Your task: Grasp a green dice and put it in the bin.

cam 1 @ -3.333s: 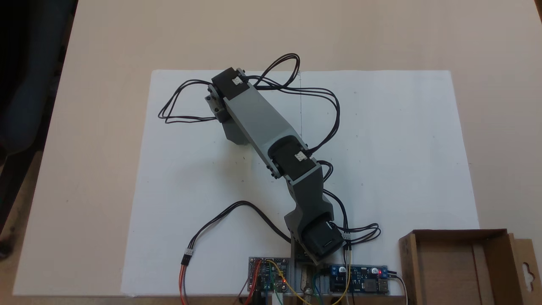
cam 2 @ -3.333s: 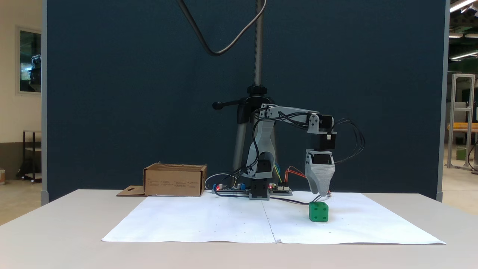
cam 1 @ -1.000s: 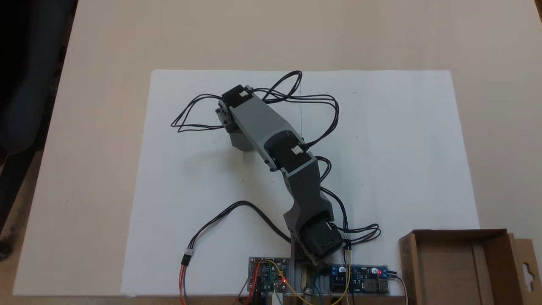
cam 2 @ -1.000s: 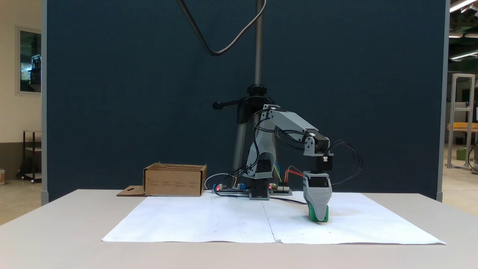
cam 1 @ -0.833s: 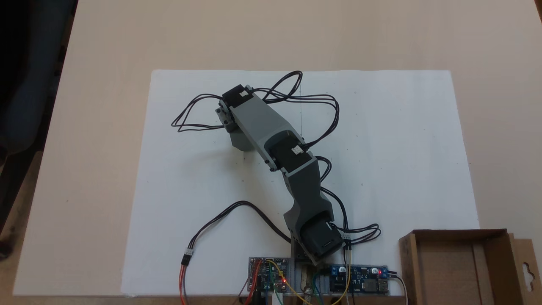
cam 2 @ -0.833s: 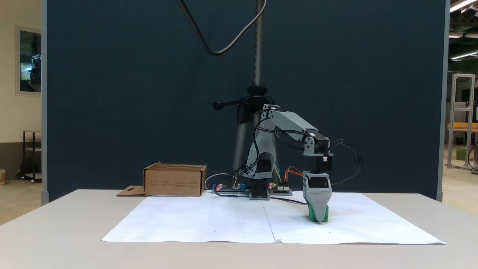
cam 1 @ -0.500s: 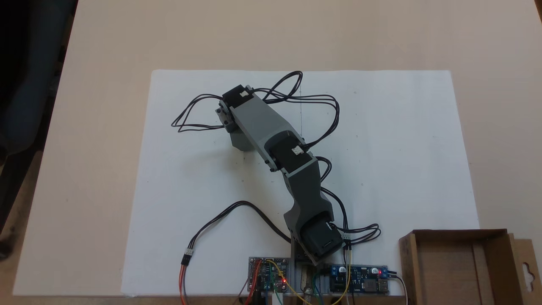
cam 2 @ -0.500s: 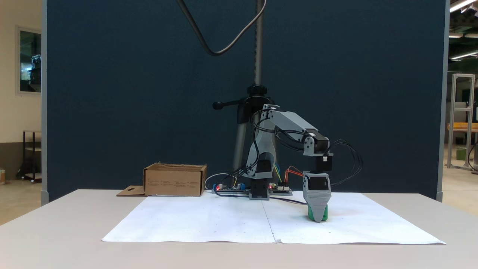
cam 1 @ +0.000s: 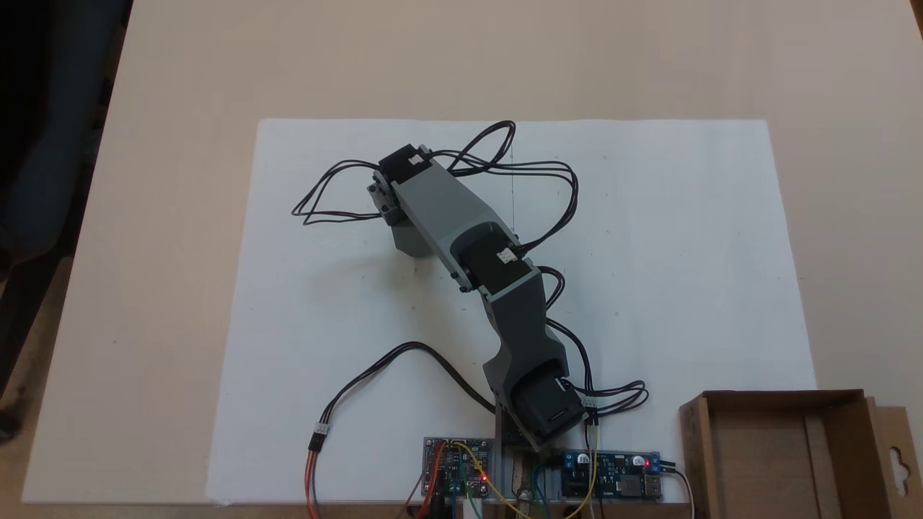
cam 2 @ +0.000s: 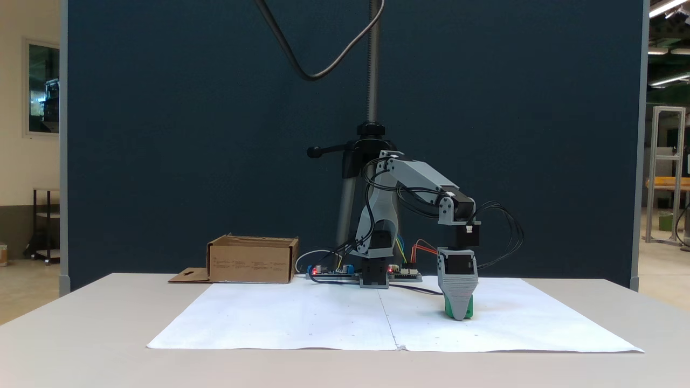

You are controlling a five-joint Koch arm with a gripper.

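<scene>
The green dice point(cam 2: 469, 311) sits on the white paper, right of centre in the fixed view from the front. My gripper point(cam 2: 459, 317) points straight down with its tip at the paper. Its grey front jaw covers most of the dice, leaving thin green strips on either side. A single jaw tip shows, so whether the jaws are open or shut cannot be told. From above, the forearm and wrist point(cam 1: 411, 187) cover the dice and the jaws. The bin point(cam 1: 764, 461), a brown cardboard box, stands beside the arm's base and appears to have nothing in it; its front wall point(cam 2: 252, 264) faces the front camera.
White paper sheet point(cam 1: 685, 252) covers the table's middle. Circuit boards point(cam 1: 613, 483) and loose cables point(cam 1: 389, 360) lie by the arm's base. A camera stand pole point(cam 2: 371, 64) rises behind the arm. A dark partition point(cam 2: 161, 134) closes the back.
Since 3.3 s ago the arm has lowered, bringing the gripper from above the dice down around it. Over the last second the arm barely moved.
</scene>
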